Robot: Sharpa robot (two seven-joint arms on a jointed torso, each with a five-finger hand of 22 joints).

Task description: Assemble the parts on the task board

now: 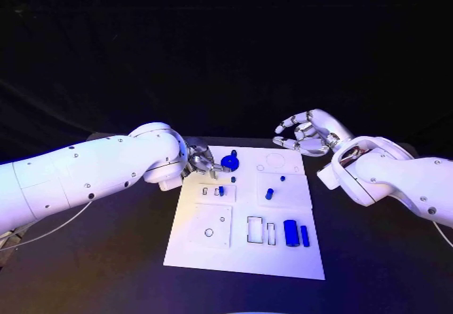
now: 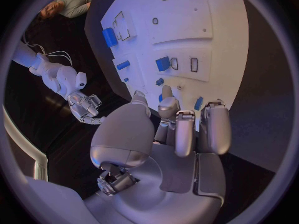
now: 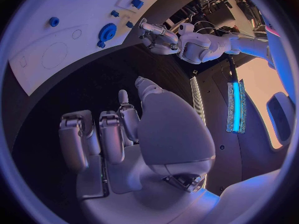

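Note:
The white task board (image 1: 203,252) lies mid-table. Near its far edge is a blue gear (image 1: 231,160), also seen on the board (image 3: 62,15) as the gear (image 3: 107,32). My left hand (image 1: 203,162) hovers above and beside the gear with curled fingers; blue shows between the fingers (image 2: 184,129), and whether they grip it is unclear. Blue pegs (image 1: 269,193) and two blue blocks (image 1: 296,233) are on the board. My right hand (image 1: 307,133) hovers past the far right corner, fingers curled in on nothing.
The board (image 2: 206,30) has bare recesses: a ring outline (image 1: 273,159), rectangular slots (image 1: 256,229) and a round hole (image 1: 209,232). A white cable (image 1: 57,226) hangs under my left arm. Black table (image 1: 113,275) surrounds the board.

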